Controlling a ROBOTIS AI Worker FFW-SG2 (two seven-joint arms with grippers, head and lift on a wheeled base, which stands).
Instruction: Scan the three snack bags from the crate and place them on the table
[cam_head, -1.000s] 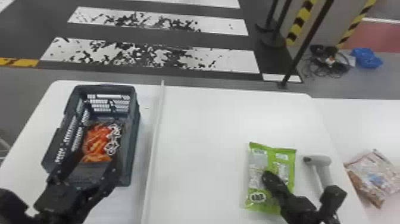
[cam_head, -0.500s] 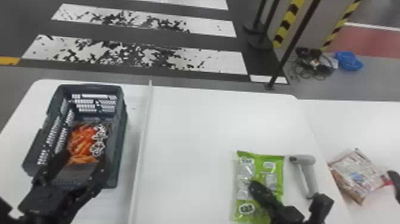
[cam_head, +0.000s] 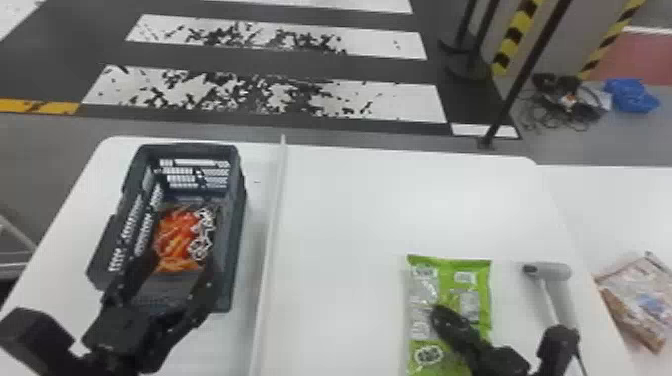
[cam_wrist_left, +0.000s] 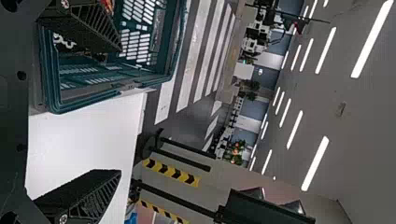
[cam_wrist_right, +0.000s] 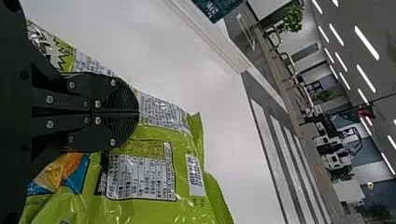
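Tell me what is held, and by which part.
Nothing in the left gripper. The right gripper is shut over the middle of the green snack bag; whether it pinches film cannot be told.

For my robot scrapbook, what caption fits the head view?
Left gripper at the crate, right gripper over a green snack bag.

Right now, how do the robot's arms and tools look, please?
The left arm and right arm are black. The left tool has wedge-shaped black fingers with ribbed sides; the right tool has flat black fingers, rounded outward, with fine ridges and silvery screws.
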